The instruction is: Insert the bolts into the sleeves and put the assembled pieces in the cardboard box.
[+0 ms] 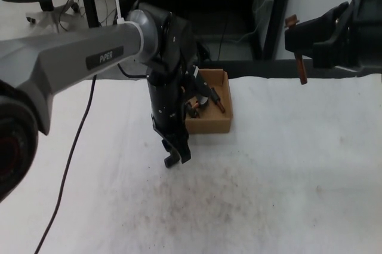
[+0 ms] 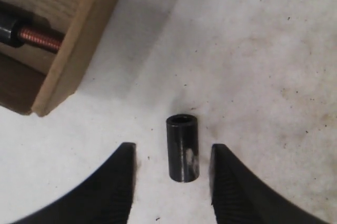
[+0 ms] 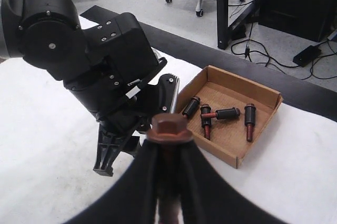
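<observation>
Sleeve (image 2: 182,147) on white bench (image 2: 263,76), between fingers of left gripper (image 2: 172,155), touching neither; fingers spread wide. Cardboard box (image 2: 73,50) near, just beyond left fingertips, four assembled pieces (image 3: 226,113) lying inside. Bolt (image 3: 169,127) pinched in right gripper (image 3: 169,153), fingers pressed on shank, hex head above fingertips. Right gripper raised over bench, well apart from box and left gripper.

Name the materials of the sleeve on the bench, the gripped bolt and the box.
Sleeve: probably metal with a black, slightly glossy coating, given its pale glint. Bolt: likely copper-plated metal, by its reddish hex head. Cardboard box: matte brown cardboard.
</observation>
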